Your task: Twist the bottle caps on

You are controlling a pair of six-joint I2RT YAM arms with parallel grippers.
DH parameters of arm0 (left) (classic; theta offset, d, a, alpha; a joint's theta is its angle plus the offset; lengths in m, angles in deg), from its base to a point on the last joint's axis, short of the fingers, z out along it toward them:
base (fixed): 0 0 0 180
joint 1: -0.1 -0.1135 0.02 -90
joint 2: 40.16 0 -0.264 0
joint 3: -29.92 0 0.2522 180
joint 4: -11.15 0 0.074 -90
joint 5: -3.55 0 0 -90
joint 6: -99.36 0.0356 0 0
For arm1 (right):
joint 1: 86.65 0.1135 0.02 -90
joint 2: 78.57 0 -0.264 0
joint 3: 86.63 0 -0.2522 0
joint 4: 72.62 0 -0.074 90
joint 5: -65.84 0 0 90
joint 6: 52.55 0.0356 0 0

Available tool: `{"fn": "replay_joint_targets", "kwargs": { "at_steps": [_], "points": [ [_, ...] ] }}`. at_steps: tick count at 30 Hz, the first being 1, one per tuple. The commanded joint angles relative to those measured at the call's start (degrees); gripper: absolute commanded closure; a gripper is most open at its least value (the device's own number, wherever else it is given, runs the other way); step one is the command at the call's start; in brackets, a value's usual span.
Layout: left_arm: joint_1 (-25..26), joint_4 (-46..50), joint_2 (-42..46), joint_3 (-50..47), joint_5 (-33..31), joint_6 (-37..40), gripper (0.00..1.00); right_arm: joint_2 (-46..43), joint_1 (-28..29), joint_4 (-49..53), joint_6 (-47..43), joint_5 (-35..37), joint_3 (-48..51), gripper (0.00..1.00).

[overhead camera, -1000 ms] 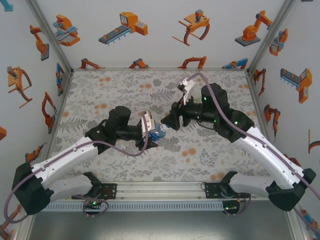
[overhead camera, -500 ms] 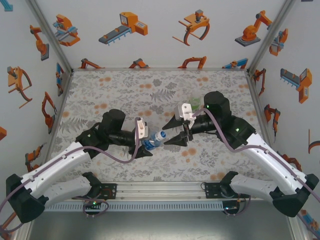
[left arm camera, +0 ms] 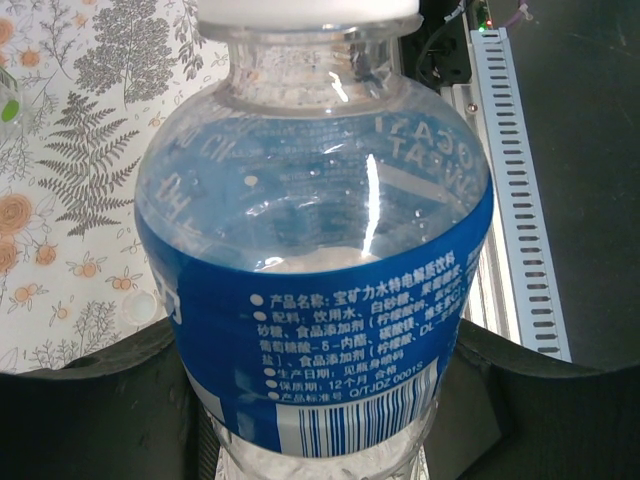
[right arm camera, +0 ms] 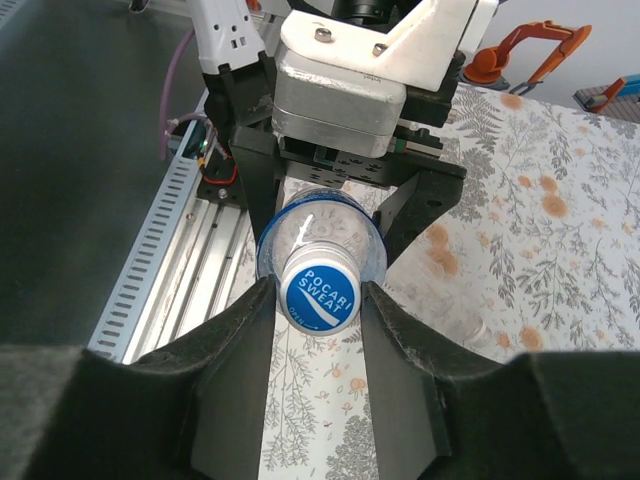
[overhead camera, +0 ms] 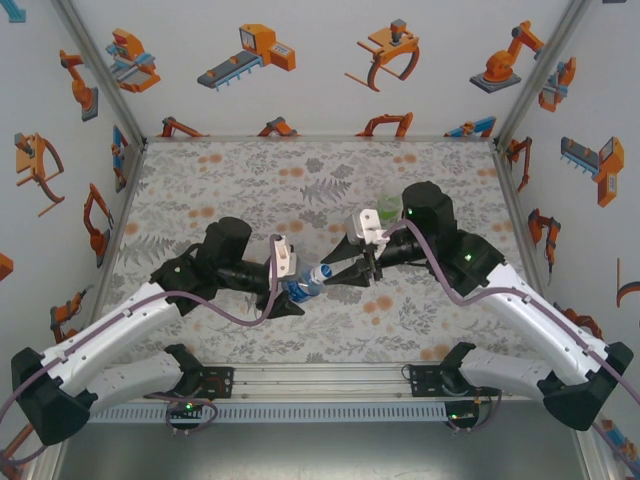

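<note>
Top external view: the right gripper (overhead camera: 347, 272) is arriving at the cap (right arm camera: 320, 293) on the blue-label bottle (left arm camera: 320, 300), which the left gripper (overhead camera: 296, 291) is clamping. Its jaws are flanking the cap, though I cannot tell whether they are gripping it; tightening is probably starting.

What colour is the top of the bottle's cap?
Blue with white writing and a white edge. The right wrist view shows the cap best.

Place: a robot test cell in a lab.
Walls: white panels (overhead camera: 320, 100) on three sides, covered in orange cartoon robot-arm stickers (overhead camera: 248, 55).
Frame: bare aluminium corner posts (overhead camera: 100, 70).
Tabletop: a grey-and-orange leaf-print cloth tabletop (overhead camera: 250, 170).
Near edge: an aluminium mounting rail (overhead camera: 320, 378), with my black-and-white left arm (overhead camera: 120, 325) and my right arm (overhead camera: 530, 310) bolted to it.
</note>
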Motion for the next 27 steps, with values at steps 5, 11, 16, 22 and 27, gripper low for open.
{"fn": "replay_joint_targets", "kwargs": {
  "at_steps": [5, 11, 16, 22, 27],
  "points": [
    [0.2, -0.6, -1.0, 2.0, 1.2, 1.0, 1.00, 0.0, 0.9, 0.5, 1.6, 4.2, 1.3, 0.78],
    [0.2, -4.1, -2.4, 1.5, -1.6, -0.2, 1.00, 0.3, 1.1, -4.2, 26.3, 17.5, 2.9, 0.90],
    [0.3, -7.7, -4.0, 1.4, -5.0, -0.9, 1.00, 1.2, 1.1, -1.9, 51.5, 29.5, 3.2, 0.96],
    [0.2, -10.4, -6.3, 2.3, -10.4, -1.8, 1.00, 2.2, 1.0, 6.6, 74.9, 39.1, 1.9, 1.00],
    [0.2, -12.5, -8.0, 3.1, -11.3, -2.0, 1.00, 4.0, 1.1, 15.4, 78.7, 45.0, -1.8, 0.99]
  ]
}}
